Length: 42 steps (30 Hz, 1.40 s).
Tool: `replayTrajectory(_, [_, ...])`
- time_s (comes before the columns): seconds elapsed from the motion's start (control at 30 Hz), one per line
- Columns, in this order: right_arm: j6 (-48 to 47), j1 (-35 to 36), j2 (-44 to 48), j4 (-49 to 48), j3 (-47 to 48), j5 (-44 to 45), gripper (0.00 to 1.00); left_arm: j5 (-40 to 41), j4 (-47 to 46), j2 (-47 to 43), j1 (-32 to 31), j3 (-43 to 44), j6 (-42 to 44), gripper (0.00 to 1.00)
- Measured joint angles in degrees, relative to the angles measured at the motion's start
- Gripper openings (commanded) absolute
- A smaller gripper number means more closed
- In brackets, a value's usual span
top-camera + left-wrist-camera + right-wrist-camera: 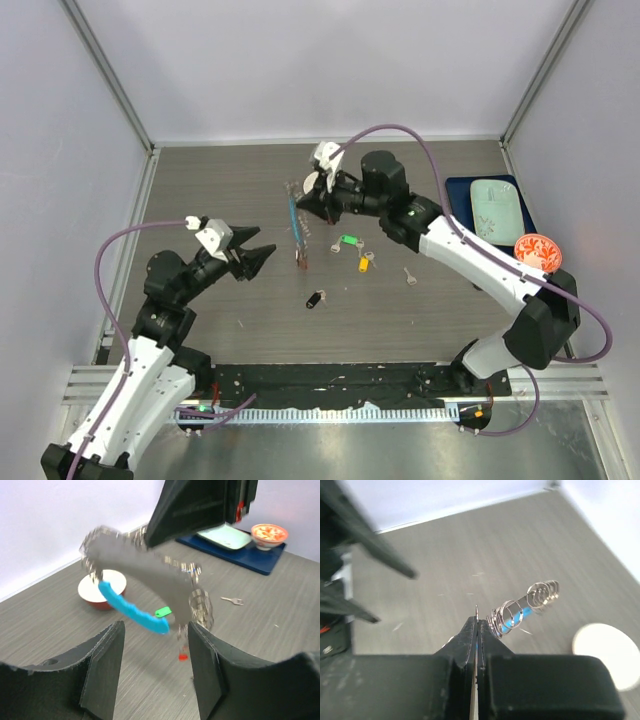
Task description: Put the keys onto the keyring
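My left end effector (264, 257) hovers above the counter (220, 190), fingers spread, holding nothing. Beyond it the keys lie loose: a black-tagged key (316, 298), a yellow-tagged key (364, 264), a green-tagged key (346, 240) and a plain key (410, 275). Farther out, my right end effector (476, 622) is pressed together on the wire of the keyring (145, 575), its blue tag (134, 611) dangling. I judge threading is in hand: next, my left must pinch the keyring and take it over from my right. No writing is legible.
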State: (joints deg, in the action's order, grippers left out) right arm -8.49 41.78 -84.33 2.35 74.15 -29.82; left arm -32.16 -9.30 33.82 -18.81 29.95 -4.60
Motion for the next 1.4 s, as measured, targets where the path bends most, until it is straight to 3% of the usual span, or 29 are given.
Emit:
replayTrajectory(0.1, [0.59, -1.73, -0.63, 4.24, 3.52, 7.78, 0.01, 4.48, 3.30, -1.57, 0.02, 0.11, 1.42, 0.59])
replayTrajectory(0.23, [0.46, -3.56, -3.06, 11.15, 7.82, 6.40, 0.01, 7.85, 5.90, -2.40, 0.02, 0.28, 2.43, 0.61])
replayTrajectory(0.33, [0.48, -2.86, -3.37, 14.60, 8.00, 10.45, 0.01, 8.55, 7.13, -2.34, 0.02, 0.98, 2.80, 0.64])
replayTrajectory(0.6, [-2.67, -1.60, -3.67, 16.04, 6.23, 6.23, 0.01, 5.38, 7.43, 0.66, 0.02, 2.36, 3.45, 0.73])
replayTrajectory(0.83, [-8.92, -1.40, -2.32, 15.65, 1.77, -2.75, 0.01, -3.02, 7.39, 7.76, 0.02, 5.99, 3.61, 0.76])
replayTrajectory(1.2, [-16.09, -1.40, -0.02, 15.23, -0.57, -12.41, 0.01, -17.42, 7.93, 15.63, 0.02, 12.70, 8.76, 0.63])
replayTrajectory(1.4, [-16.90, -1.40, -0.02, 15.21, -0.61, -14.40, 0.01, -20.92, 9.35, 18.12, 0.02, 13.07, 11.32, 0.56])
